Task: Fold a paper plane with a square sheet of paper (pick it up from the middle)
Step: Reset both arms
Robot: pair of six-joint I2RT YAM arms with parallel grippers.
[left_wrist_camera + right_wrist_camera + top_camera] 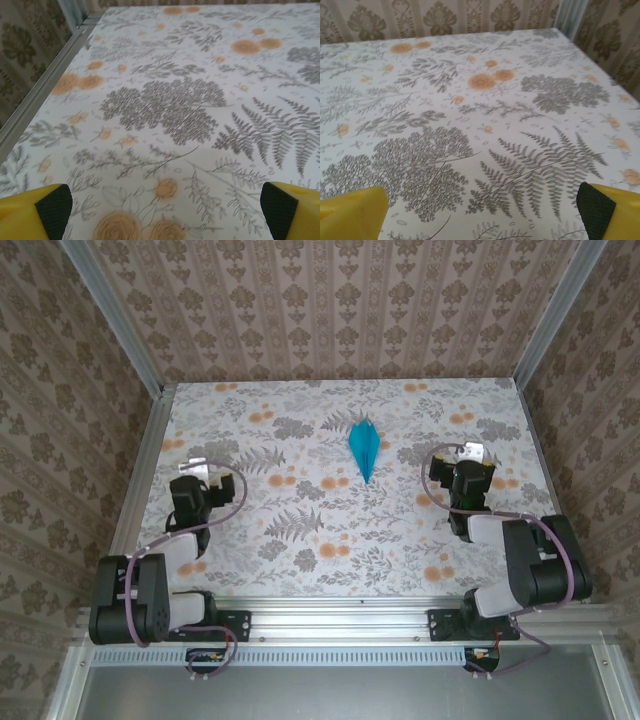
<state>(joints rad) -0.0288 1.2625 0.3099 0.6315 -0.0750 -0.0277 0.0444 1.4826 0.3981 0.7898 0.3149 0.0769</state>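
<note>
The paper plane (pixel 364 448) lies flat on the flowered table (pixel 320 530), a slim teal-blue dart with a centre crease, its point toward the near edge. It rests midway between the two arms, touched by neither. My left gripper (pixel 203 472) sits low at the left, well apart from the plane; in its wrist view the yellow fingers (pixel 35 212) stand wide apart with only tablecloth between them. My right gripper (pixel 465 462) sits at the right, likewise apart from the plane, its yellow fingertips (pixel 612 215) spread wide and holding nothing.
Patterned walls with aluminium posts (pixel 112 315) close in the table on three sides. A metal rail (pixel 340 608) runs along the near edge where both arm bases are bolted. Purple cables (pixel 225 502) loop beside each arm.
</note>
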